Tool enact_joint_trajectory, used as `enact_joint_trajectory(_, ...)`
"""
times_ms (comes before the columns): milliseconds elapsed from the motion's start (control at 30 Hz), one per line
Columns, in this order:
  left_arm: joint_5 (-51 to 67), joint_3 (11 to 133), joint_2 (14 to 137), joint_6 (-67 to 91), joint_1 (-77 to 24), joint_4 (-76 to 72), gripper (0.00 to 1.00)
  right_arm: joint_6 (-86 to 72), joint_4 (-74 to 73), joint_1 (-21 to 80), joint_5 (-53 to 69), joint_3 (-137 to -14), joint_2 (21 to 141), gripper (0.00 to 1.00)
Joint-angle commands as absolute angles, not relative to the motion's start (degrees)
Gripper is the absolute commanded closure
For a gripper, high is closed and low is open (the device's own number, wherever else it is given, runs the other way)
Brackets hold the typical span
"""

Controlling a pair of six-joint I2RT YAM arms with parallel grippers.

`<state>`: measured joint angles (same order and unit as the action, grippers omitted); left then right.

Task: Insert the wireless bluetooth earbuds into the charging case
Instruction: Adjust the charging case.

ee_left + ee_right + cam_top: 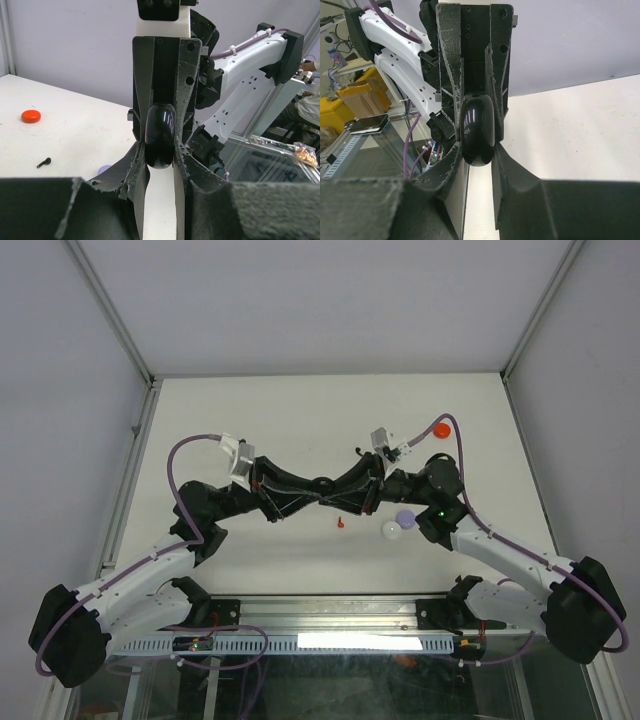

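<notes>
In the lower middle of its wrist view, I am watching the left gripper [160, 161] clamping one end of a glossy black case [160, 131]. The right gripper [477, 159] is pinching the same case from the opposite end. I cannot tell whether anything is sitting inside it. Further out, a black earbud [44, 162] is lying loose on the table [75, 135] at left. In the top view a red earbud [341, 522] is lying mid-frame beside a white case [391, 530] and a lilac case [405, 517]. A red case [441, 429] is sitting farthest, upper right.

Four round cases [441, 428] [404, 518] [390, 530] [160, 132] are showing. Two earbuds [341, 522] [44, 162], one red and one black, are lying on the surface [300, 410].
</notes>
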<state>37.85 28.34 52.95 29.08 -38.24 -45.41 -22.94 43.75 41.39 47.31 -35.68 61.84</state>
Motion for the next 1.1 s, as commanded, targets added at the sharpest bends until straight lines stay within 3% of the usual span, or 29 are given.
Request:
enact_joint_trajectory(0,41.74,29.51,53.12,26.36,-39.53,-45.24,0.83,-21.71,42.04,42.98,48.15,-38.7,62.91,1.0)
enact_joint_trajectory(100,42.44,29.75,53.88,27.08,-39.55,-45.79,0.74,-21.71,42.08,42.98,48.15,-38.84,63.08,1.0)
enact_joint_trajectory(433,43.37,29.49,55.59,29.5,-39.54,-49.1,0.69,-21.71,42.7,44.5,48.15,-39.56,64.07,1.0)
enact_joint_trajectory(667,43.93,29.83,54.01,26.6,-39.54,-45.35,1.0,-21.25,40.0,44.41,48.37,-38.93,61.2,0.95)
enact_joint_trajectory(733,43.25,30.05,52.51,23.99,-39.54,-41.89,1.0,-16.93,36.34,44.38,46.26,-39.21,59.23,0.76)
enact_joint_trajectory(867,42.09,30.87,49.77,19.13,-39.47,-35.23,1.0,-12.96,30.31,44.3,44.31,-40.11,55.53,0.57)
enact_joint_trajectory(1067,41.39,33.12,47.38,14.19,-39.55,-27.22,1.0,-9.68,26.61,44.3,42.89,-41.09,52.3,0.44)
